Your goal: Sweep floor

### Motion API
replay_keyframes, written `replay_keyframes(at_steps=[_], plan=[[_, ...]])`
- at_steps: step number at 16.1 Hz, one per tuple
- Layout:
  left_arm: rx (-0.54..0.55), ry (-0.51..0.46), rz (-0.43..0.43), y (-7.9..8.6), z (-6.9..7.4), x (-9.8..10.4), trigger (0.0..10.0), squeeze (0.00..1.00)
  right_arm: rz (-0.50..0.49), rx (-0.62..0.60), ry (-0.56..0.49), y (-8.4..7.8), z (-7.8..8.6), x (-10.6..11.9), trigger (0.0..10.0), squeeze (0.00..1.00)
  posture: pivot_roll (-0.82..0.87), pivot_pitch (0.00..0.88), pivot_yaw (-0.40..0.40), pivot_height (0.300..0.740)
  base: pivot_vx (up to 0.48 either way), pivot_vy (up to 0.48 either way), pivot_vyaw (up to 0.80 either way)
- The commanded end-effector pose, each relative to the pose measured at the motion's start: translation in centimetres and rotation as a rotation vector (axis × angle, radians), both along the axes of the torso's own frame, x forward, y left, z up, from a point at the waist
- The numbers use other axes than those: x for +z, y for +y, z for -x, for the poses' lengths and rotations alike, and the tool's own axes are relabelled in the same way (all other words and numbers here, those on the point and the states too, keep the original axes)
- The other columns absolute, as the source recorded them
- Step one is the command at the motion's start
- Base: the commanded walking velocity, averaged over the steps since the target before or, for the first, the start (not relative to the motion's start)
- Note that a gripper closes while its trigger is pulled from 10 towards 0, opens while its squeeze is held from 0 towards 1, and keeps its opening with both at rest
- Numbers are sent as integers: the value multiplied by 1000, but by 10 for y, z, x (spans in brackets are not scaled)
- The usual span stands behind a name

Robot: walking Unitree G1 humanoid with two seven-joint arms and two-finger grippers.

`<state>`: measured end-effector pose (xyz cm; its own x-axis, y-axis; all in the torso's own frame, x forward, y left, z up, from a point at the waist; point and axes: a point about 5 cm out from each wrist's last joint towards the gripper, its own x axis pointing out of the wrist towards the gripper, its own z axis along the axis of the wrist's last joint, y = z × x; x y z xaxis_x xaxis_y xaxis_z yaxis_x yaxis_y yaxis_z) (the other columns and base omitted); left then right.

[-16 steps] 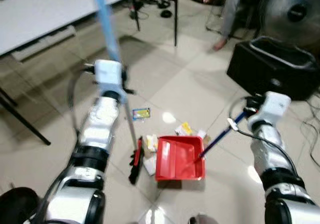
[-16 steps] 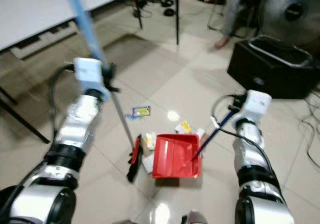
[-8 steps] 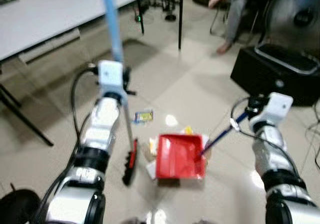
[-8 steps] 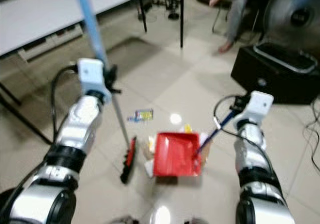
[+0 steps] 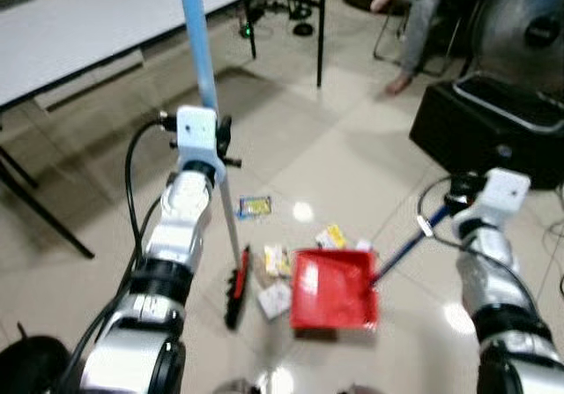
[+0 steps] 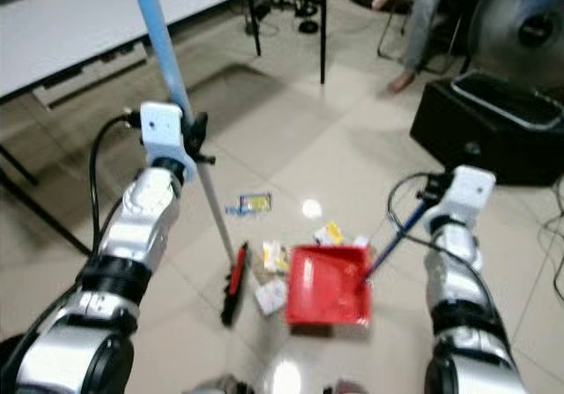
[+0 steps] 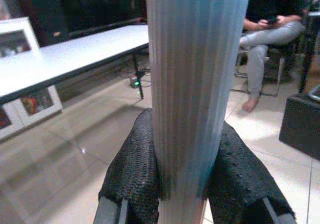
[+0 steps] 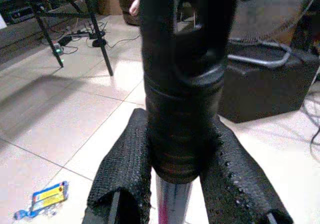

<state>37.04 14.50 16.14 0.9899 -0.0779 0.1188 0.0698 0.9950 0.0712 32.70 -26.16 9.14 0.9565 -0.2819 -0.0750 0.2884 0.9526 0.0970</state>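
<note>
The left claw (image 7: 182, 184) is clenched on the broom handle (image 5: 197, 50), a ribbed light-blue pole pressed between two black textured fingers (image 7: 132, 176). Below the grip the pole continues as a thin bare metal shaft down to the broom head (image 5: 237, 286), a narrow red-and-black bar resting on the floor (image 5: 335, 156).

The right claw (image 8: 187, 184) is clenched on the dustpan handle (image 5: 398, 255), a slender dark-blue rod capped with a black moulded end piece (image 8: 182, 58). The dustpan (image 5: 335, 290) is a red plastic tray, roughly square with raised side walls, held just above the floor.

The floor is glossy beige tile with visible grout lines and bright reflections. Between the broom head and the dustpan lie small wrappers (image 5: 273, 260) and a pale scrap of paper (image 5: 274, 299). A yellow wrapper (image 5: 331, 236) lies just beyond the far edge of the dustpan. A blue-and-yellow packet (image 5: 254, 206) lies apart, farther out, near the broom shaft.

A long white tabletop (image 5: 97, 24) on black legs stands at the far left, with cables on the floor beneath it. A black box (image 5: 489, 125) sits on the floor at the right, with a round fan (image 5: 529, 24) behind it. A seated person (image 5: 423, 6) in grey, barefoot, is at the far right.
</note>
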Motion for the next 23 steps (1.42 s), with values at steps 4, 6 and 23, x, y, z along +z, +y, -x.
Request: replay_keyframes(at_steps=[4, 6, 23], plan=[[6, -41, -12, 5, -2, 12, 10000, 0, -13, 10, -54, 5, -5, 11, 10000, 0, -84, 81, 72, 740, 278, 0, -508], [6, -42, -14, 5, -2, 12, 10000, 0, -14, 10, -58, 6, -5, 11, 10000, 0, -83, 82, 74, 740, 279, 0, 0], [-5, -65, -72, 17, 0, 19, 10000, 0, 33, 1, -41, -8, 4, 10, 10000, 0, -75, 85, 86, 740, 99, 0, 0]])
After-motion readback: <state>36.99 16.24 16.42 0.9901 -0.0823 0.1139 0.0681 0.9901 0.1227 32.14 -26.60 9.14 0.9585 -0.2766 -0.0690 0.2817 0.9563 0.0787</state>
